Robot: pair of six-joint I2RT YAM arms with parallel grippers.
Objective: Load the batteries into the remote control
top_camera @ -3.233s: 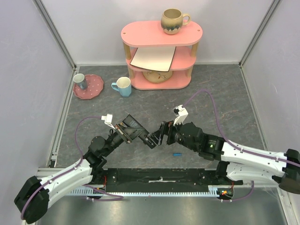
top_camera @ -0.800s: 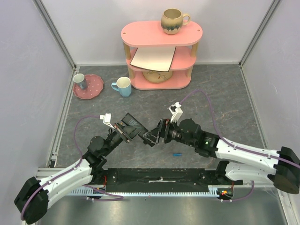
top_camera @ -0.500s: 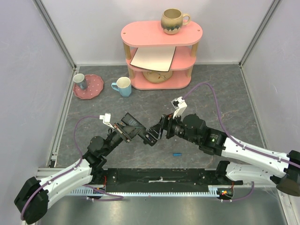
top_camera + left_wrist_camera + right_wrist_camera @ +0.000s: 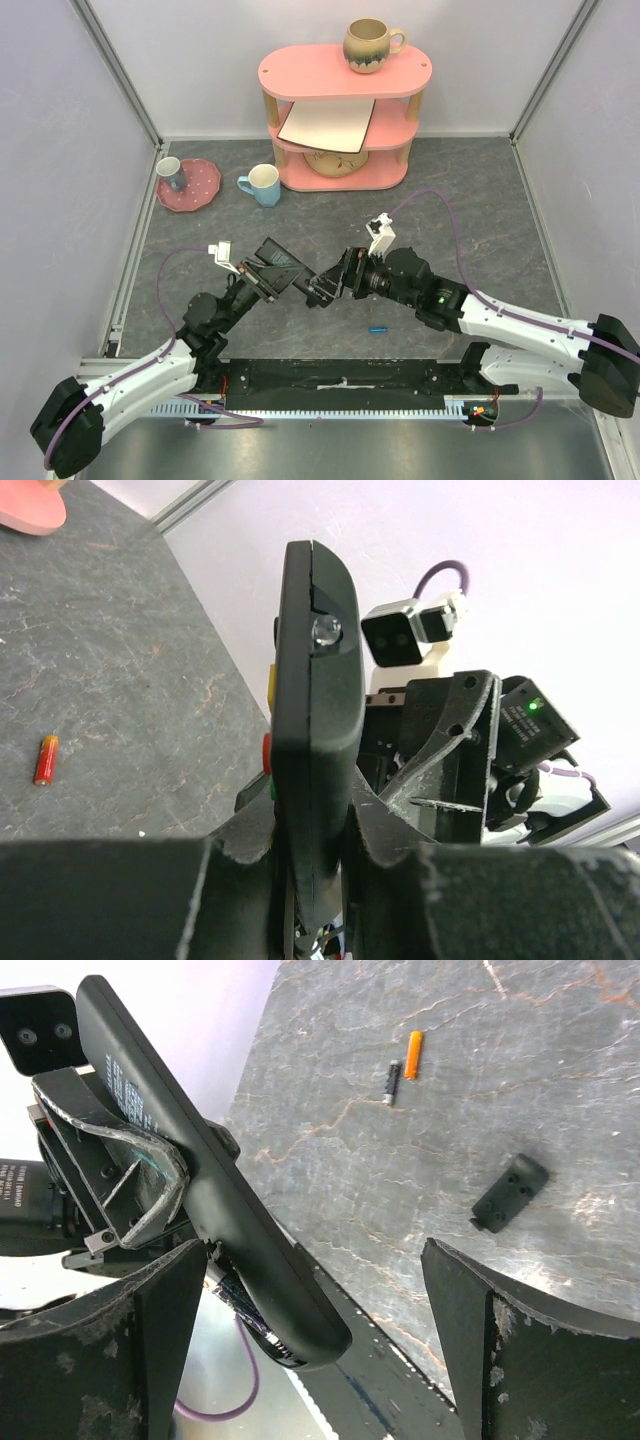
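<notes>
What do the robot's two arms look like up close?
The left arm and right arm have white shells with black joints. Each carries a thin purple cable looping to a small white-mounted camera on the wrist. The left gripper and right gripper are black, their wedge-shaped fingers scuffed pale at the edges. A green light glows on the right arm.

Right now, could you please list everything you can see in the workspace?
remote control: one, black, held in the left gripper
red-orange battery: one, loose on the table
blue battery: one, loose on the table
cover piece: one, black, on the table
shelf: one, pink, at the back
brown mug: one, on top of the shelf
board: one, white, middle shelf
bowl: one, beige, bottom shelf
blue mug: one, left of the shelf
plate: one, pink, far left
small cup: one, grey, on the plate
left gripper: shut on the remote
right gripper: open
</notes>
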